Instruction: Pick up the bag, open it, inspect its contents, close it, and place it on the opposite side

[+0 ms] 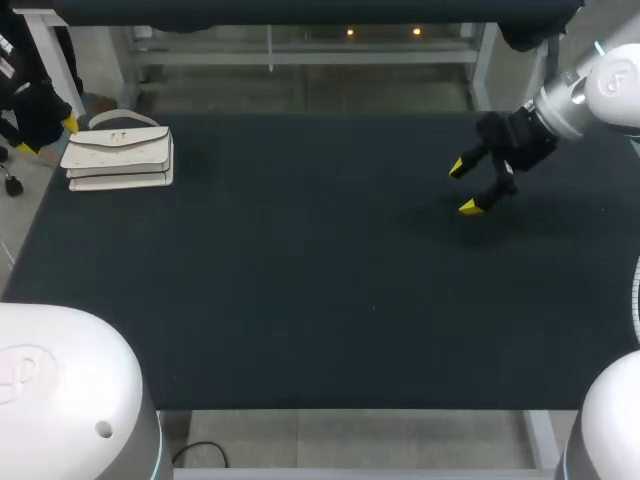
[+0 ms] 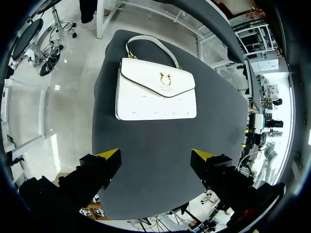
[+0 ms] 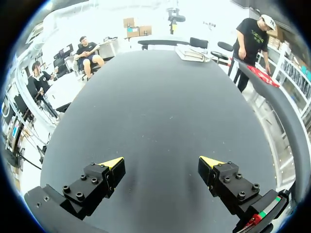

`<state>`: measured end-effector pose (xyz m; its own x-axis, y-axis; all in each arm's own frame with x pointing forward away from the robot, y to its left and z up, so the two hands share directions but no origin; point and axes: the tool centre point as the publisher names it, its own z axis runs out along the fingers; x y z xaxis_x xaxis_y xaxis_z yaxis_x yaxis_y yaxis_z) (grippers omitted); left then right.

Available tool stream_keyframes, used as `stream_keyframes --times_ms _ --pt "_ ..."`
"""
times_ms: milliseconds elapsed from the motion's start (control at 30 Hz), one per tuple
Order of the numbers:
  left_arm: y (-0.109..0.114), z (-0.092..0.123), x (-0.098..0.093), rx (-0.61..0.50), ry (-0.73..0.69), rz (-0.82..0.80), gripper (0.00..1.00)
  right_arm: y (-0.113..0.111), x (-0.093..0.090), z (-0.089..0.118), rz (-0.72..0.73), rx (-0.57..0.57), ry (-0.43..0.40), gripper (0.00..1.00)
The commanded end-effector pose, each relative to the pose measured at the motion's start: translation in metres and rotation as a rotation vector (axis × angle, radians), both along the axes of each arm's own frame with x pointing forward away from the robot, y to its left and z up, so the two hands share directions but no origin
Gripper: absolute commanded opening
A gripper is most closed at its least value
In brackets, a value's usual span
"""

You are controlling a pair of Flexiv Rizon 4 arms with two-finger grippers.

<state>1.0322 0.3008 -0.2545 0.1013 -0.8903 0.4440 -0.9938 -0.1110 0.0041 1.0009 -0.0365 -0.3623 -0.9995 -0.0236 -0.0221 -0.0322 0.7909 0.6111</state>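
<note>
a white handbag (image 1: 118, 158) lies flat on the dark table (image 1: 320, 300) near its far left corner, flap face up. the flap is closed, with a small gold clasp (image 2: 165, 77) at its point. the curved handle (image 2: 146, 40) rests on the cloth on the side of the bag away from the left gripper (image 2: 156, 155). in the left wrist view that gripper hangs above the table short of the bag, not touching it. its two yellow-tipped fingers (image 2: 109, 154) are spread wide, with only bare tabletop showing between them, and the bag lies ahead of them, roughly centred on the gap. in the head view only a little of the left arm shows, at the table's left edge just beside the bag. the right gripper (image 1: 465, 187) comes in from the far right corner and hovers over the right half of the table, well apart from the bag. its fingers (image 3: 112, 162) are likewise spread wide and hold nothing, and in the right wrist view only dark tabletop shows between them, with the bag ahead at the table's far end.
</note>
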Motion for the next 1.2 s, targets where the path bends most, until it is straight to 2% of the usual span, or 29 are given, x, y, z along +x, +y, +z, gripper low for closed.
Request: stream_keyframes --times_ms 33,233,433,733,1000,1100,1200 --pt "0.012 -0.007 -0.003 -0.023 -0.018 0.014 1.0 0.0 -0.004 -0.001 -0.006 0.003 -0.011 1.0" --pt "0.03 -0.018 0.003 -0.048 -0.055 0.064 1.0 0.0 -0.004 -0.001 -0.006 0.003 -0.011 1.0" --pt "0.044 -0.033 0.021 -0.095 -0.073 0.081 1.0 0.0 -0.004 -0.001 -0.006 0.003 -0.011 1.0" --pt "0.05 -0.051 0.042 -0.141 -0.086 0.068 1.0 0.0 -0.004 -0.001 -0.006 0.003 -0.011 1.0" --pt "0.053 -0.061 0.06 -0.224 -0.092 0.06 1.0 0.0 -0.004 -0.001 -0.006 0.003 -0.011 1.0" --pt "0.053 -0.066 0.066 -0.256 -0.101 0.065 0.95 0.0 -0.004 -0.001 -0.006 0.003 -0.011 1.0" --pt "0.05 -0.069 0.072 -0.279 -0.11 0.067 0.86 0.0 -0.004 -0.001 -0.006 0.003 -0.011 1.0"
